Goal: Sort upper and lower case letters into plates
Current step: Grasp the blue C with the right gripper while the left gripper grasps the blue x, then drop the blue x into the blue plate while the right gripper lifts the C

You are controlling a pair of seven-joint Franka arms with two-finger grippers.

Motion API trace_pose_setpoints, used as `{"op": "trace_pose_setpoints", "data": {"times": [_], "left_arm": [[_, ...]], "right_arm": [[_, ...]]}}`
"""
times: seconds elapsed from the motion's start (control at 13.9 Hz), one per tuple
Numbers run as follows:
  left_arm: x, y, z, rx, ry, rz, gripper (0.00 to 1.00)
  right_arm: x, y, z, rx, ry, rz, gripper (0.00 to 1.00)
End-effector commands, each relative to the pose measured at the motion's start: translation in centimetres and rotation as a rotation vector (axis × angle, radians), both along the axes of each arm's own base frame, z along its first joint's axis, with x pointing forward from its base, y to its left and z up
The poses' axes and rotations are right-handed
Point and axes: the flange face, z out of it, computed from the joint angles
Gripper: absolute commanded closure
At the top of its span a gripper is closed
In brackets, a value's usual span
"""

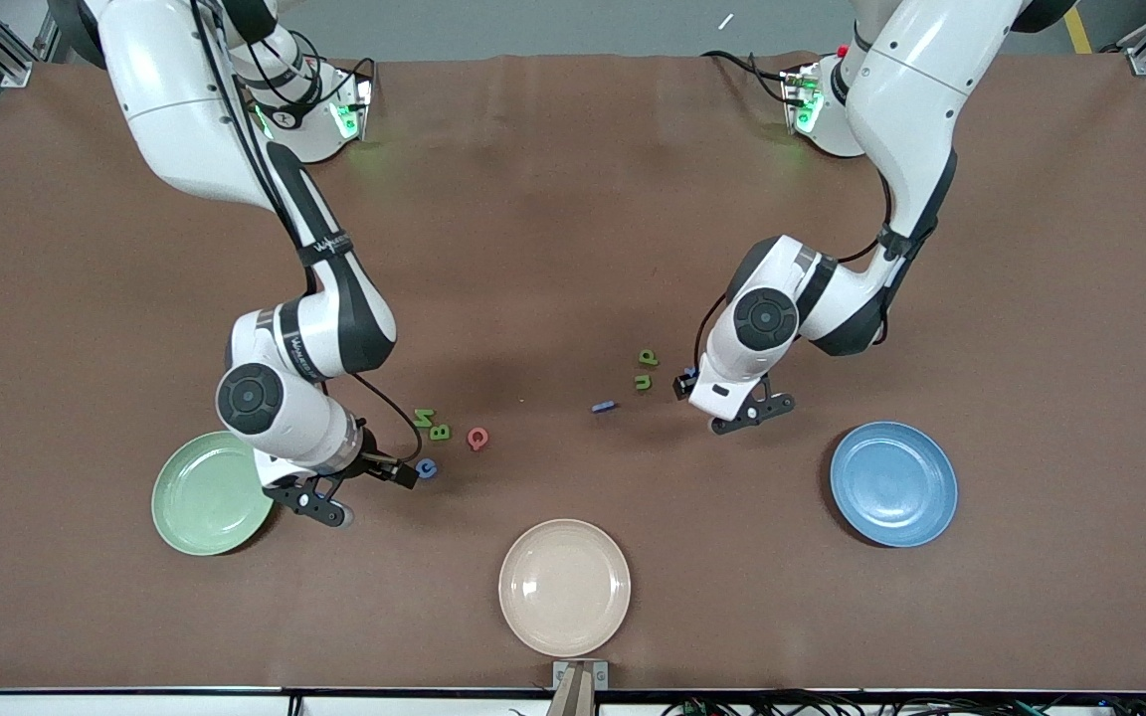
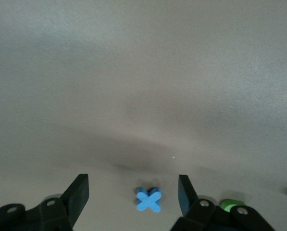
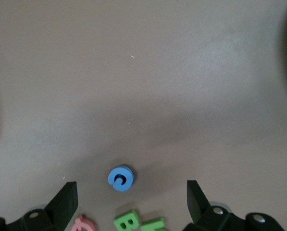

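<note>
Pick-up step: left claw (image 2: 132, 197) is standing released astride blue x (image 2: 148, 199) on the desk (image 1: 573, 199); right claw (image 3: 131, 202), released, is hanging over blue G (image 3: 120, 178). Next: clench, carry to plates.

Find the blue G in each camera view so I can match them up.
Front view: the blue G lies on the table by the right gripper, near the green plate.
Right wrist view: blue G between the open fingers, low in frame.
Left wrist view: not in it.
Shared landmark: green B beside the G.
</note>
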Motion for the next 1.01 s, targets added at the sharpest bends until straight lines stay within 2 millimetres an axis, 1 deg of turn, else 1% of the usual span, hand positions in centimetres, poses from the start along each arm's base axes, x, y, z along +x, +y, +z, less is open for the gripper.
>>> {"op": "trace_pose_setpoints", "data": {"times": [0.0,0.14,0.22,0.29,0.36,0.5,0.57,0.72,0.79,0.86,0.93], "left_arm": [[-1.0,-2.7,-1.5,-0.009,-0.026,0.022,0.22],[-1.3,-2.6,-2.0,-0.002,-0.015,0.027,0.29],[-1.8,-2.2,-2.3,0.006,-0.006,0.027,0.32],[-2.3,-1.8,-2.3,0.011,0.000,0.026,0.36],[-2.8,-1.6,-1.8,0.017,0.000,0.023,0.36],[-3.6,-1.2,-1.3,0.024,0.002,0.022,0.39],[-3.8,-1.1,-1.4,0.026,0.005,0.023,0.46],[-4.0,-1.2,-1.9,0.031,0.012,0.051,0.73],[-4.0,-1.1,-2.0,0.032,0.014,0.056,0.85],[-3.8,-0.9,-2.0,0.030,0.012,0.062,0.94],[-3.6,-0.9,-2.0,0.026,0.007,0.066,0.98]], "right_arm": [[-0.1,1.8,-2.9,-0.054,-0.011,-0.053,0.00],[0.2,3.6,-4.8,-0.084,-0.018,-0.092,0.00],[0.3,4.4,-5.7,-0.088,-0.019,-0.108,0.00],[0.4,4.8,-6.2,-0.088,-0.017,-0.123,0.00],[0.3,5.2,-6.8,-0.090,-0.014,-0.122,0.01],[0.1,5.4,-7.4,-0.096,-0.008,-0.119,0.07],[0.0,5.5,-7.6,-0.097,-0.007,-0.117,0.13],[0.0,5.5,-7.6,-0.100,-0.001,-0.115,0.30],[-0.1,5.5,-7.7,-0.099,0.004,-0.115,0.35],[-0.1,5.7,-7.6,-0.099,0.006,-0.115,0.34],[-0.1,5.7,-7.3,-0.096,0.006,-0.115,0.33]]}}
